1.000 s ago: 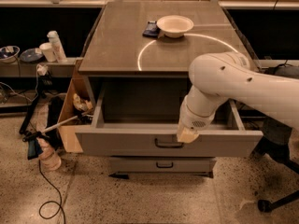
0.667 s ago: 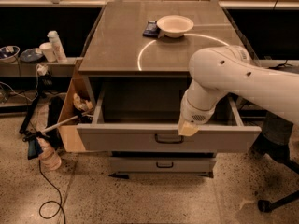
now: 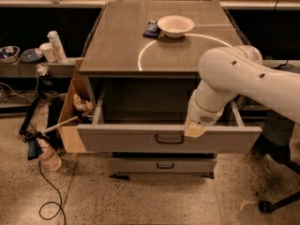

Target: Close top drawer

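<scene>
Top drawer (image 3: 126, 138) stands pulled far out from the grey cabinet (image 3: 117, 50), its wide front panel on the near side and its deep inside seeming bare as far as it shows. The panel is plain grey metal, with a small dark handle (image 3: 169, 138) at its centre; a shorter drawer (image 3: 140, 165) sits shut below it. The gripper (image 3: 196, 130), a pale tan tip on the end of the thick white arm (image 3: 243, 78), rests at the top edge of the panel, just right of the handle. Whether the gripper is spread or pressed together cannot be told. The contact looks shallow and off-centre, so a push from here may slide up over the rim and drop into the drawer instead of driving it back. It may also turn the drawer slightly on its runners and jam it. The bulky wrist hangs over the open cavity, so it could be pinched under the cabinet top as the drawer goes in. A hard shove could rattle the white bowl (image 3: 175, 26) on the far part of the top.
</scene>
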